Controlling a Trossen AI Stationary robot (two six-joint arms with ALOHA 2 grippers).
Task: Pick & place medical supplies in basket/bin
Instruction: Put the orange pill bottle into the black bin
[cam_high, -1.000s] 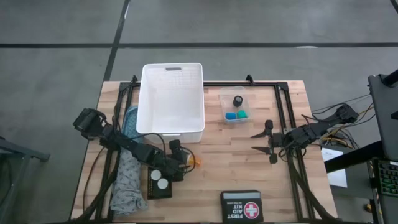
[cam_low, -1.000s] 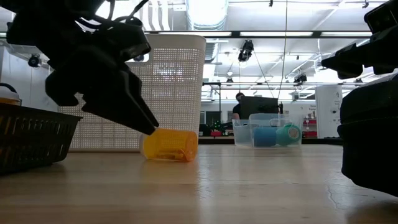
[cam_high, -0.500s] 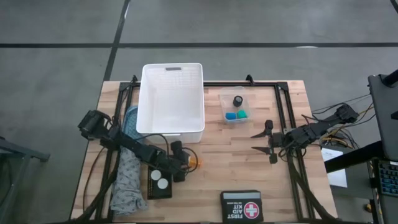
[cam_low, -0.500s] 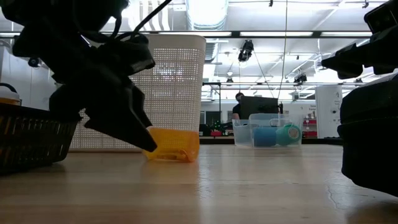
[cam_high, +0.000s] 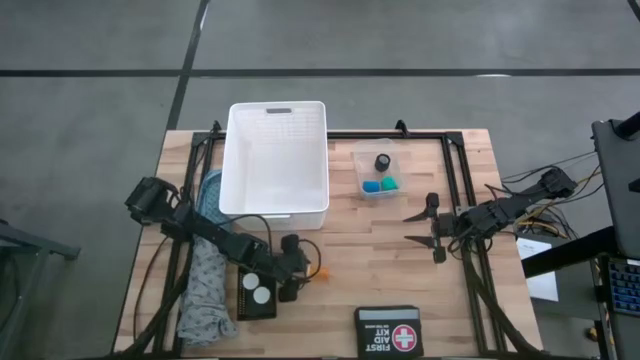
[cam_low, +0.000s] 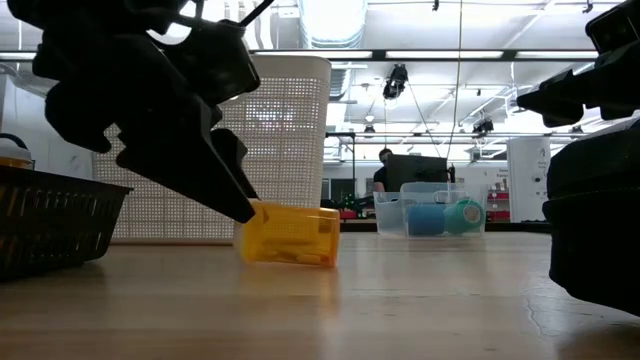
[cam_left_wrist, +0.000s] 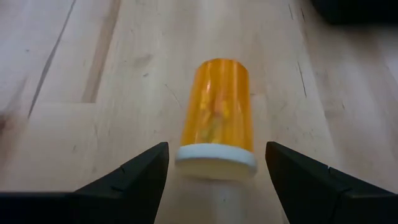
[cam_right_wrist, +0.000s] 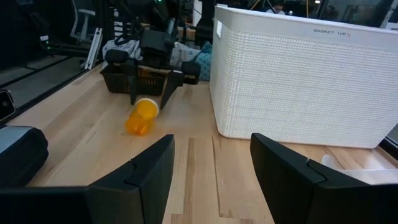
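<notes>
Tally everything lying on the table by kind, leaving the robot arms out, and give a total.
White basket: 1
Clear tub: 1
Small round pieces in the tub: 3 (black, blue, green)
Orange pill bottle, loose on the table: 1
Dark tray: 1
White caps in the tray: 2
Patterned cloth: 1
First aid case: 1
Total: 11

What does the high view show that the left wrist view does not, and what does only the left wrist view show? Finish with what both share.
Only the high view shows the white basket, the clear tub with its small round pieces, the whole first aid case, the patterned cloth, a dark tray holding two white caps, and the right claw, open and waiting.

Only the left wrist view shows the pills inside the orange pill bottle and its white cap facing the camera.

Both share the bottle lying on its side on the wooden table and the open left claw around its cap end.
</notes>
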